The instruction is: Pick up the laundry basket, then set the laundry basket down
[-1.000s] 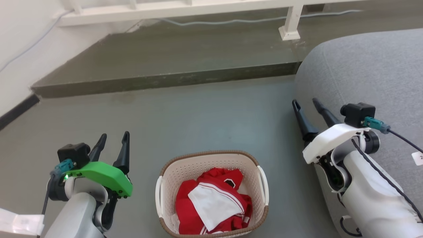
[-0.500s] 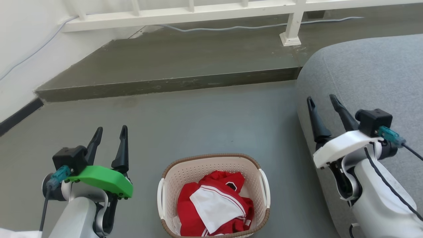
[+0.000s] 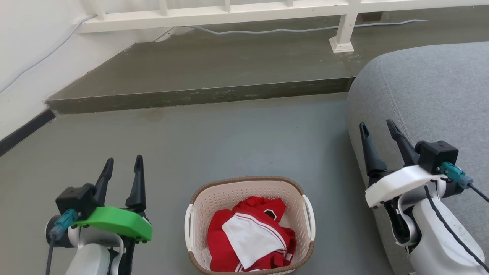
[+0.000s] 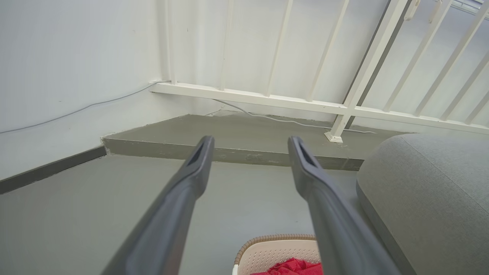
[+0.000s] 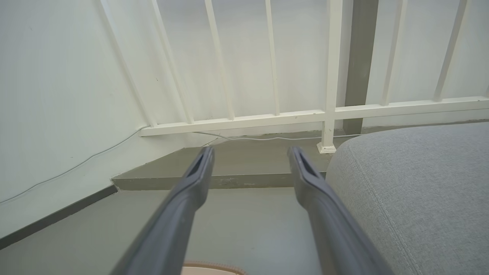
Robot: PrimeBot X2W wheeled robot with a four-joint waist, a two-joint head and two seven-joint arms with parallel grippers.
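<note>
The laundry basket point(image 3: 250, 190) stands on the grey floor at the bottom middle of the head view, cream with a brown braided rim and white side handles, holding red and white clothes. My left gripper point(image 3: 123, 163) hangs open to its left, apart from it, fingers pointing away from me. Off to the basket's right, against the sofa's edge, my right gripper point(image 3: 376, 127) is open too. The left wrist view catches the basket's far rim point(image 4: 275, 241) low between its open fingers point(image 4: 250, 143). A sliver of that rim point(image 5: 214, 266) shows under the right gripper point(image 5: 250, 152).
A grey sofa point(image 3: 431, 95) fills the right side, close to my right arm. A raised concrete step point(image 3: 214, 68) crosses the floor ahead, with a white railing point(image 3: 267, 9) and a cable behind it. A white wall runs along the left.
The head camera has tilted, so the step and railing sit lower in view. Both arms have shifted a little, the left gripper higher and the right one further right. Both stay open.
</note>
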